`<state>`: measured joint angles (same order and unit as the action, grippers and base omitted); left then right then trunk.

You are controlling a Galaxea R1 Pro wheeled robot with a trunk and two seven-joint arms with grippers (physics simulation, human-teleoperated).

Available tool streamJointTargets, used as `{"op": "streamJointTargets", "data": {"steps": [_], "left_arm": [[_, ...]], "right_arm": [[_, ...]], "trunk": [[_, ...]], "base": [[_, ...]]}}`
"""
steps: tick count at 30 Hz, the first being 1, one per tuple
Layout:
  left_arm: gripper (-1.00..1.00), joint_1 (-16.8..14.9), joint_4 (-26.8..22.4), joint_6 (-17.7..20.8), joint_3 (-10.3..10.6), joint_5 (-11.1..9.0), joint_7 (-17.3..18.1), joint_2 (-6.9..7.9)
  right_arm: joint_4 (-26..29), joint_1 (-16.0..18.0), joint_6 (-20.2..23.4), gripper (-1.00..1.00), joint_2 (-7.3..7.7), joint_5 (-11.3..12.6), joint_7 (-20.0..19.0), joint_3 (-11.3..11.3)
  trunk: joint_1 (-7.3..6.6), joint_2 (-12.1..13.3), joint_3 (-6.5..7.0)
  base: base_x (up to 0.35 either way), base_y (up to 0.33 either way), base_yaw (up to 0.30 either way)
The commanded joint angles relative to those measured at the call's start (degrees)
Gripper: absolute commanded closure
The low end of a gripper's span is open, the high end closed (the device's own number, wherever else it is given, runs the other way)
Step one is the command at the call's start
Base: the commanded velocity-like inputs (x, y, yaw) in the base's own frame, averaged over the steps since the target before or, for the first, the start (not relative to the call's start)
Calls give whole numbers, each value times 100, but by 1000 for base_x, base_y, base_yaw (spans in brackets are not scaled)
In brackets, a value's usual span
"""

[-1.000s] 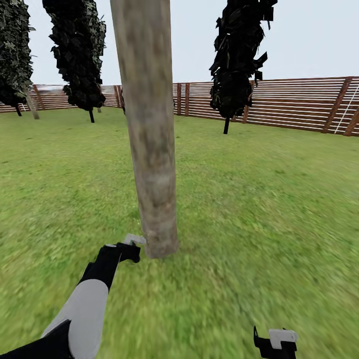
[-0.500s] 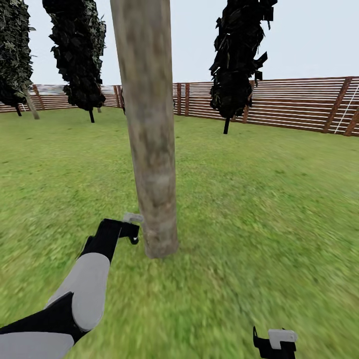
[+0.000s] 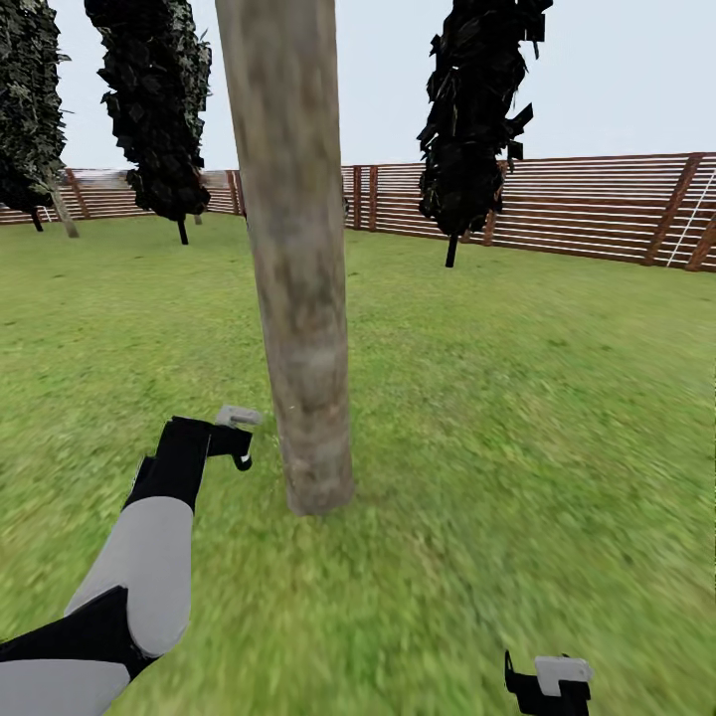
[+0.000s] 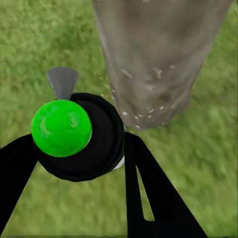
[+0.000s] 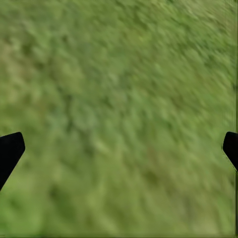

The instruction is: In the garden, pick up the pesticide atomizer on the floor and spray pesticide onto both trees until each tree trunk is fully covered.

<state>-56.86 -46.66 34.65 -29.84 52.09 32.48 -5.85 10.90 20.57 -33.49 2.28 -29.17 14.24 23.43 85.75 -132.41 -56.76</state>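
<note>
With the left gripper (image 4: 79,163) fingers clamped on the green-capped atomizer (image 4: 62,128) at centre left, right gripper (image 5: 119,148) fingers spread and empty, I'd sweep its nozzle steadily along the speckled trunk (image 3: 298,298) at frame centre.

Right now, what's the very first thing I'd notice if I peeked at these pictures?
The thick pale tree trunk rising from the grass right in front of the robot. Next, in the left wrist view, the bright green ball top of the atomizer held in the left gripper, close beside the trunk, which has whitish specks on it.
</note>
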Motion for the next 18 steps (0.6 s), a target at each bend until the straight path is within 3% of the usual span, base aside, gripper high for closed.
{"op": "streamJointTargets", "data": {"steps": [1, 9, 18], "left_arm": [[100, 34, -8, -4, 5, -18, 0, -4], [100, 102, -16, 1, -4, -4, -46, -18], [100, 105, -11, 16, -34, -2, -218, 8]], "right_arm": [[0, 0, 0, -100, 0, 1, 0, 0], [0, 0, 0, -100, 0, 8, 0, 3], [0, 0, 0, -100, 0, 8, 0, 1]], "trunk": [[0, 0, 0], [0, 0, 0], [0, 0, 0]], "base": [[0, -230, 0], [0, -265, 7], [0, -272, 250]]}}
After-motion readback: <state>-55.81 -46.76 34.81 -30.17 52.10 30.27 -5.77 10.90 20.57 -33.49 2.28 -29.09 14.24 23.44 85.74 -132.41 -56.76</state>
